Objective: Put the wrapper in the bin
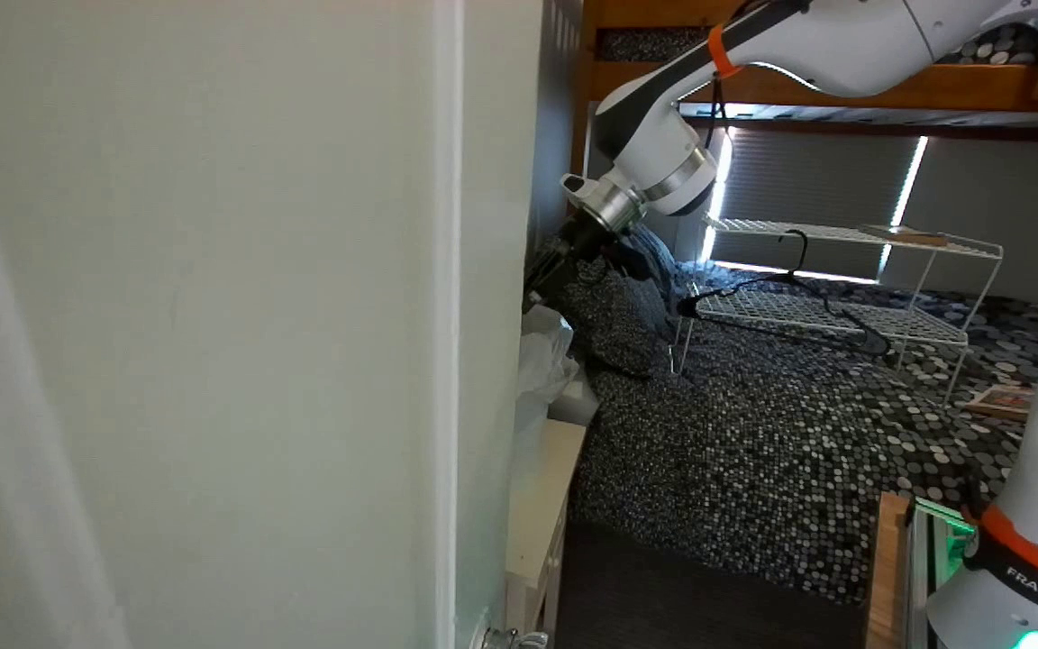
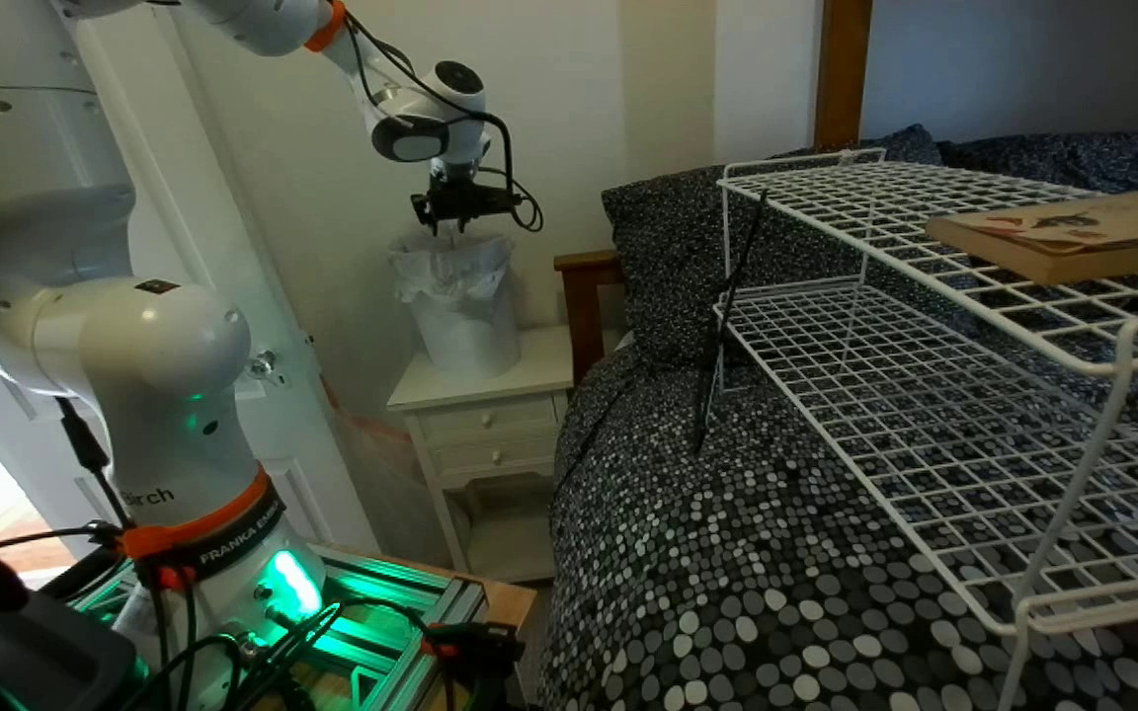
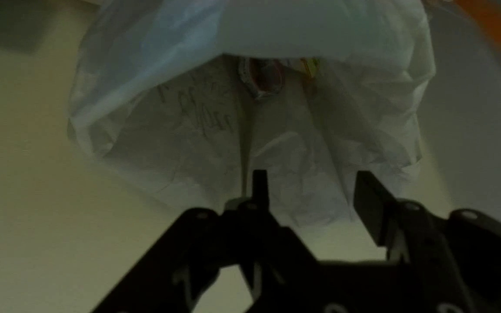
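Observation:
The bin is white with a white plastic liner over its rim and stands on a small white nightstand. The liner fills much of the wrist view, with its opening facing the camera. Inside lie a crumpled shiny wrapper and a yellow and red scrap, partly covered by the liner's edge. My gripper is open with nothing between its fingers. In an exterior view the gripper points down just above the bin's mouth. In an exterior view the liner is partly hidden by the door.
The nightstand stands beside the bed. A white wire rack on the bed bears a book, and a black hanger hangs on it. A pillow lies near the bin. A white door blocks part of an exterior view.

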You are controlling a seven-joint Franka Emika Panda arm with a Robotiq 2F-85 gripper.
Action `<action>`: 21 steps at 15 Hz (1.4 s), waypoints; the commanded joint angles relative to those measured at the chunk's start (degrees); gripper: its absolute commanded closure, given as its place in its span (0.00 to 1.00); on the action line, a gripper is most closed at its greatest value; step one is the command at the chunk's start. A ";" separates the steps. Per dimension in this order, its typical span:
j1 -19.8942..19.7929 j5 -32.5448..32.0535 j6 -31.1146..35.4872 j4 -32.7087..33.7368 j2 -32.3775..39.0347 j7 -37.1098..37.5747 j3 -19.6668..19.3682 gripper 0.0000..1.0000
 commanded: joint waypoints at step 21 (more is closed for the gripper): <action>-2.41 -48.36 -6.31 -12.87 -24.97 60.56 -5.39 0.00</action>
